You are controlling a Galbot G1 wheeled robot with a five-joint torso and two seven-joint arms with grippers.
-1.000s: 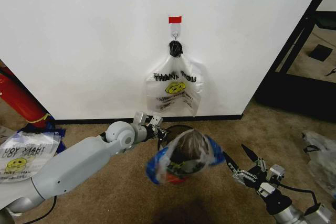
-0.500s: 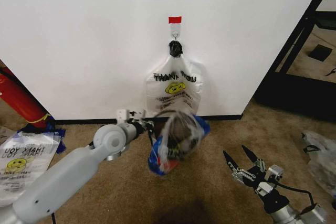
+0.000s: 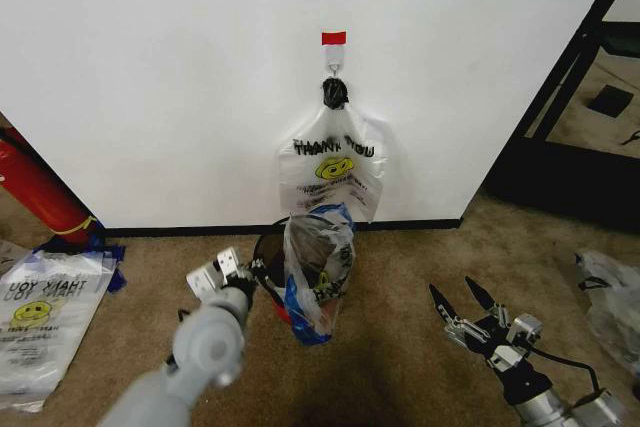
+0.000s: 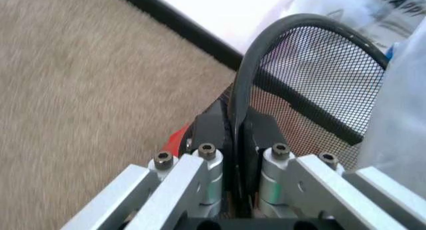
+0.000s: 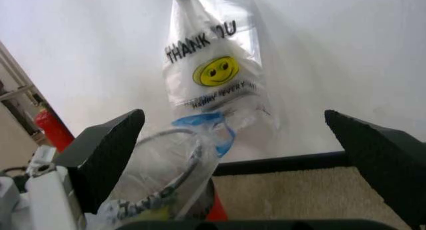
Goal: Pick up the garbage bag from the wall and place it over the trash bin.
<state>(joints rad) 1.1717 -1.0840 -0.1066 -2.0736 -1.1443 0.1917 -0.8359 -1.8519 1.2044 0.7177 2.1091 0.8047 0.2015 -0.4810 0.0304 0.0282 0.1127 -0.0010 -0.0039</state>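
**Black mesh rim pinched, bag draped on the far side**

Black wire mesh is what the left end effector (image 4: 234, 140) is clenched on; in the left wrist view its two fingers (image 4: 211, 132) pinch the rim of the trash bin (image 4: 313, 65) between them, one inside and one outside the mesh; the garbage bag (image 3: 318, 265), clear plastic with blue patches, hangs over the bin on the side away from that end effector, crumpled and tall rather than spread over the opening; a flat smiley bag (image 3: 334, 169) hangs on the wall (image 3: 150, 77) beyond it; the right end effector (image 3: 467, 309) sits low on the carpet side, well apart, fingers spread and empty; to do this step well, I judge the grip should hold the bin upright and steady, since thin plastic slides off easily, and the bag mouth needs pulling around the whole rim, not just one edge.
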